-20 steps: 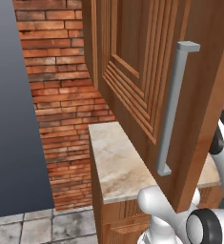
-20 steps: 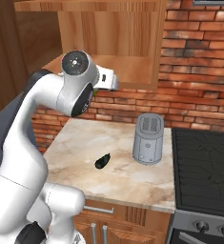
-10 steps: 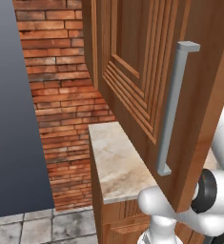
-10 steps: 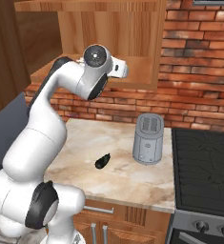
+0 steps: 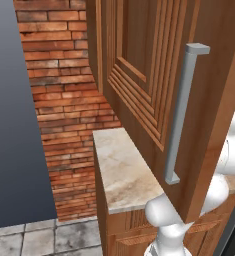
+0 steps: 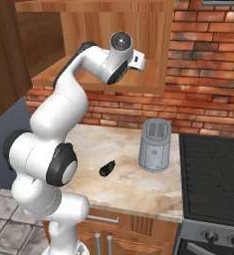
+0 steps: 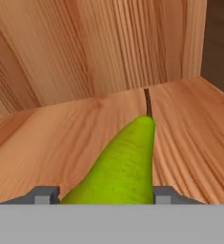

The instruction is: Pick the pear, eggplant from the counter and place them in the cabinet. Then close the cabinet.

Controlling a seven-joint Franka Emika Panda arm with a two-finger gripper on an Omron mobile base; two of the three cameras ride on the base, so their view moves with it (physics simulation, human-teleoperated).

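Step in hand: placing the pear in the cabinet. The gripper is clenched on the pear, just above the shelf, stem toward 12 o'clock. Next move likely: lower, release, withdraw. The eggplant lies on the counter, at 9 o'clock from the toaster. The open door flanks the withdrawal path.

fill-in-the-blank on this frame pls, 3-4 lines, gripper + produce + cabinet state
1. Between its fingertips the gripper holds the ____.
2. The pear is over the wooden floor of the ____.
3. The eggplant lies on the ____, left of the toaster.
4. The cabinet door stands ____.

Missing words: pear; cabinet; counter; open
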